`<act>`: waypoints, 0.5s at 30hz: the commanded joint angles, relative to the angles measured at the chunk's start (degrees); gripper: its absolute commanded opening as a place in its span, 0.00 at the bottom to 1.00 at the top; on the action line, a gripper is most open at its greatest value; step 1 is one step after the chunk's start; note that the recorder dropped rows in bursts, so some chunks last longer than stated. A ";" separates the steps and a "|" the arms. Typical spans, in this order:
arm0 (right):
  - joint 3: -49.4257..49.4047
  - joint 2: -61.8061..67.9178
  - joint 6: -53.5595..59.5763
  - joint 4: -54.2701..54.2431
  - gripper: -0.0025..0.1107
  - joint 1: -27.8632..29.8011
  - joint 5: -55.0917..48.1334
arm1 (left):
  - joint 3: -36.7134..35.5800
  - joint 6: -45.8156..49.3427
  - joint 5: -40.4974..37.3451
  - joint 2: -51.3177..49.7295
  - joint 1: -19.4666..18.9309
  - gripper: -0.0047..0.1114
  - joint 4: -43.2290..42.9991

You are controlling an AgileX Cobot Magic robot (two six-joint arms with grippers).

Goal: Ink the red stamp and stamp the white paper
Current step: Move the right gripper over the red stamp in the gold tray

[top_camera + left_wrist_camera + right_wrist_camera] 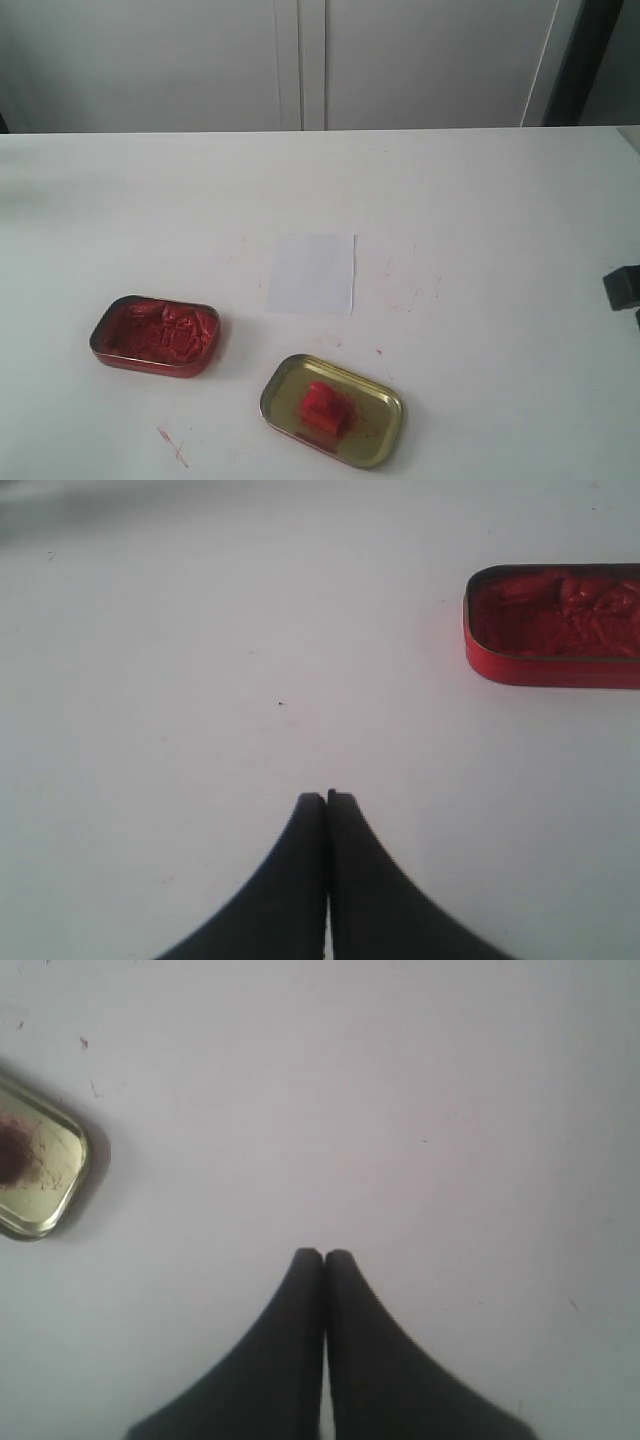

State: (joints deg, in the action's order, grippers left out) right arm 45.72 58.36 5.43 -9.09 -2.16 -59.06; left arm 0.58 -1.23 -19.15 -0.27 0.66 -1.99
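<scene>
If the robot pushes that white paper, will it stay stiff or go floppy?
Probably floppy: the white paper looks thin and lies flat on the table. It would likely slide easily, since the table looks smooth. Lying so flat, its edge may be hard to pinch.

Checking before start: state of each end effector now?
Left end effector: closed, empty.
Right end effector: closed, empty.
</scene>
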 commanded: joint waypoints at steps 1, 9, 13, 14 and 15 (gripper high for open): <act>0.46 2.91 0.87 -0.53 0.02 -2.78 0.50 | -0.58 -0.01 -0.40 0.27 -0.12 0.04 0.03; 0.49 7.45 0.37 -0.64 0.02 -7.84 2.20 | -0.58 -0.01 -0.40 0.27 -0.12 0.04 0.03; 1.71 9.93 0.37 -1.56 0.02 -10.18 2.86 | -0.58 -0.01 -0.40 0.27 -0.12 0.04 0.03; 2.27 10.74 0.37 -1.56 0.02 -10.65 2.76 | -0.58 -0.01 -0.40 0.27 -0.12 0.04 0.03; 3.08 11.55 0.37 -1.56 0.02 -11.30 2.65 | -0.58 -0.01 -0.40 0.27 -0.12 0.04 0.03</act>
State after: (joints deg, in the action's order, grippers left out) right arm 46.93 68.26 5.56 -10.38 -12.03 -56.97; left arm 0.58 -1.23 -19.15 -0.27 0.66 -1.99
